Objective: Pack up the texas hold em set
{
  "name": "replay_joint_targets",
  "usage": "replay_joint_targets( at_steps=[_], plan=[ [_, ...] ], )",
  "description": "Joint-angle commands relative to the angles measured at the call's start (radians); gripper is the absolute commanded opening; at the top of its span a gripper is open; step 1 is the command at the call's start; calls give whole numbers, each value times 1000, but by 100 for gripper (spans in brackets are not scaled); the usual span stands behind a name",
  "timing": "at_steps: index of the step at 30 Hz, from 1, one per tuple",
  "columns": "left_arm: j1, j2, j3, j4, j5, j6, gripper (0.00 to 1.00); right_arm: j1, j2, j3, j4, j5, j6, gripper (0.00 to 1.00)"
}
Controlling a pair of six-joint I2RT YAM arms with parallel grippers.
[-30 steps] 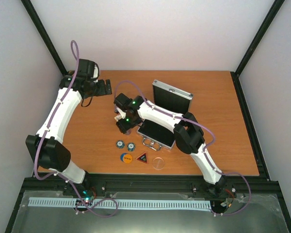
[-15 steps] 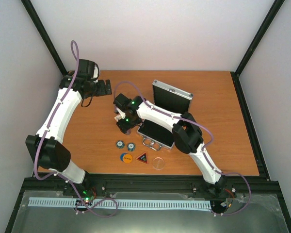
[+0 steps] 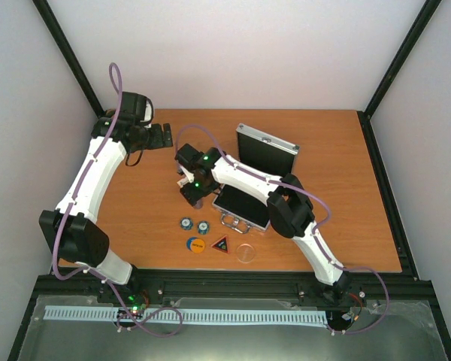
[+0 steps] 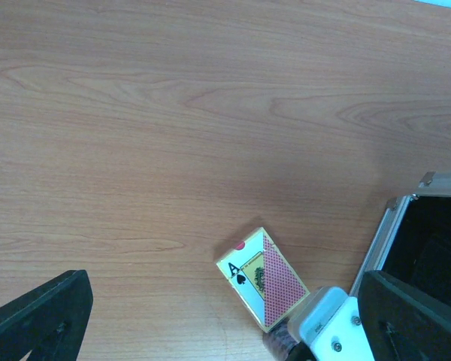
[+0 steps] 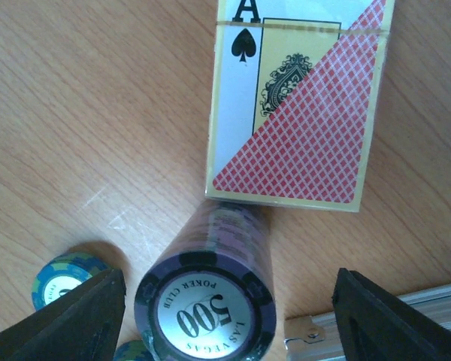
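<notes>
Now the right gripper point(image 3: 193, 194) hangs over a tall stack of purple round poker chips point(image 5: 207, 316). Its fingers point(image 5: 75, 320) are spread wide on both sides and do not press it. Just beside the stack, the pink-white card pack point(image 5: 301, 113) lies flat on the wooden table point(image 3: 346, 188). Near them the flat silver aluminium case point(image 3: 244, 207) lies open. The left gripper point(image 3: 162, 135) hovers apart from them, its fingers point(image 4: 37, 320) wide open and holding nothing.

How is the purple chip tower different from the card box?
The purple chip stack is round; the card pack is a rectangle. The stack is purple and stands tall; the pack is red and white and lies flat. Both rest on the wooden table.
</notes>
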State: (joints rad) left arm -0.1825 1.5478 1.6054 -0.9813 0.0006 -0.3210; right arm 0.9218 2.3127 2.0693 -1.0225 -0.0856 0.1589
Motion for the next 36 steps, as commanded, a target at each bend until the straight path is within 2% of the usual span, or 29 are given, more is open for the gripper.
replay_joint_targets(
  at_steps=[1, 3, 5, 17, 30, 36],
  plan=[
    [2, -25, 0, 4, -16, -5, 100, 8, -54, 14, -28, 67, -14, 80],
    [1, -25, -4, 7, -18, -4, 100, 8, -68, 23, -36, 76, -21, 85],
    [2, -25, -8, 8, -19, -6, 100, 8, -75, 46, -71, 67, -23, 86],
    [2, -19, -13, 13, -26, -9, 100, 62, -192, -5, -198, 7, -11, 81],
    [2, -7, -4, 9, -75, -19, 100, 124, -271, -292, -58, -50, 110, 77],
    [1, -12, 1, 10, -60, -24, 100, 124, -231, -330, -10, -49, 104, 76]
  ],
)
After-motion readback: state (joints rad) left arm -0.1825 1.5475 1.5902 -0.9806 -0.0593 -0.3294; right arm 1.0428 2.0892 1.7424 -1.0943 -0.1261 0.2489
